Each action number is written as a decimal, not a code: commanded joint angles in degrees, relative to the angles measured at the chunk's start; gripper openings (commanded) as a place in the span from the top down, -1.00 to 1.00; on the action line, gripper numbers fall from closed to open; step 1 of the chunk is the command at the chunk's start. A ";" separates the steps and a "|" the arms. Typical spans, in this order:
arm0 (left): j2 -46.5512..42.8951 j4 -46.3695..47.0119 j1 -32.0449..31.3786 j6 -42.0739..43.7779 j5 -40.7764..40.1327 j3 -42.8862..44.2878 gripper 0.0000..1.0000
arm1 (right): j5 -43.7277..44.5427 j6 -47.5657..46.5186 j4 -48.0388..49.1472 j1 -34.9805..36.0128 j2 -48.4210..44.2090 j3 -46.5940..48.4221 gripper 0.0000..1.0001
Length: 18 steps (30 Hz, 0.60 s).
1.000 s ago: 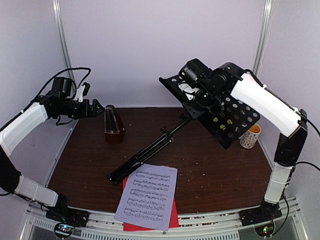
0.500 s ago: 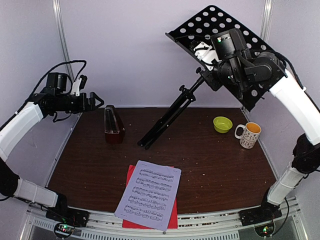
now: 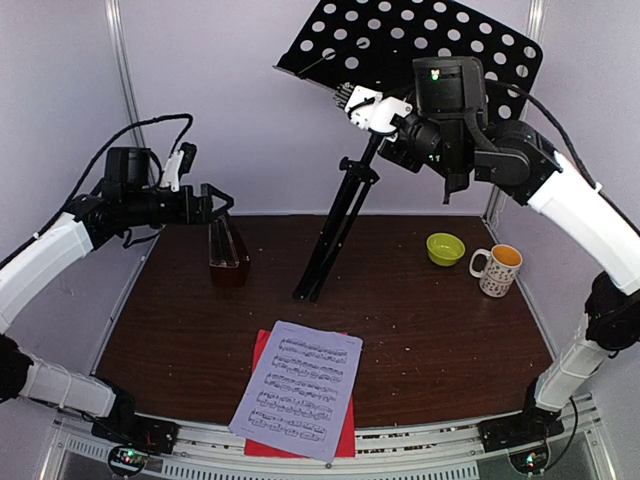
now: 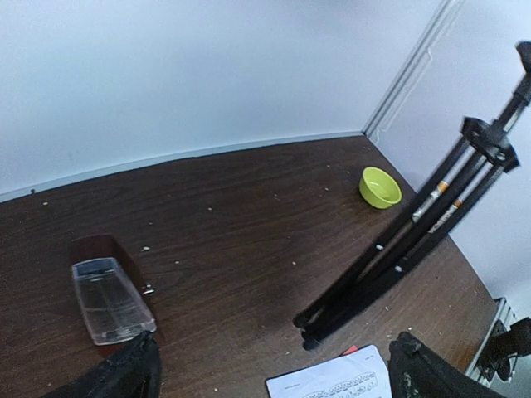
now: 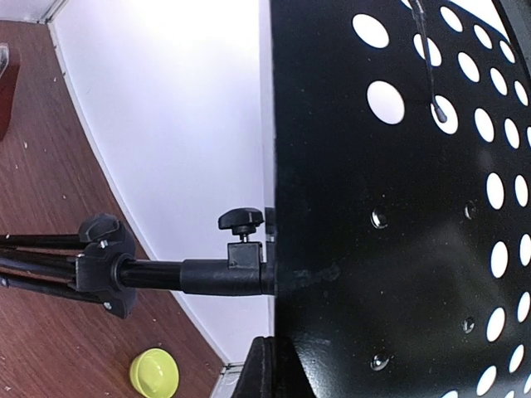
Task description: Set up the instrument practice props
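The black music stand is nearly upright, leaning right, its folded legs (image 3: 318,270) hanging above the table. Its perforated desk (image 3: 420,40) is high near the back wall. My right gripper (image 3: 385,112) is shut on the desk's edge; the wrist view shows the desk (image 5: 373,166), the pole (image 5: 166,274) and the right gripper (image 5: 278,369) clamped at the rim. My left gripper (image 3: 215,198) is open and empty, hovering just above the red-brown metronome (image 3: 228,250). In its wrist view the metronome (image 4: 112,298) sits by the left finger. The white music sheet (image 3: 298,388) lies on the red one (image 3: 345,438) at the front.
A small green bowl (image 3: 445,248) and a spotted white mug (image 3: 497,270) stand at the right back of the brown table. The bowl (image 4: 380,186) lies beyond the stand's legs (image 4: 390,257). Walls close in the back and both sides.
My right arm has swung the stand up from lying low to nearly upright, lifting the desk high. My left gripper has moved right, over the metronome.
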 commanded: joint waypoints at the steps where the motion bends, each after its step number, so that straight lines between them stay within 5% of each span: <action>1: 1.12 10.87 -5.78 1.24 -3.56 -2.78 -0.95 | 5.71 -7.47 23.48 0.14 -4.22 -1.04 1.00; 9: 8.05 25.67 -17.01 5.57 -9.82 -5.62 -0.84 | 8.01 -11.21 24.04 1.05 -2.82 -1.71 1.00; 18: 19.34 36.43 -22.05 8.66 -8.58 -3.16 -0.58 | 7.34 -12.90 28.24 2.22 -4.62 -7.23 1.00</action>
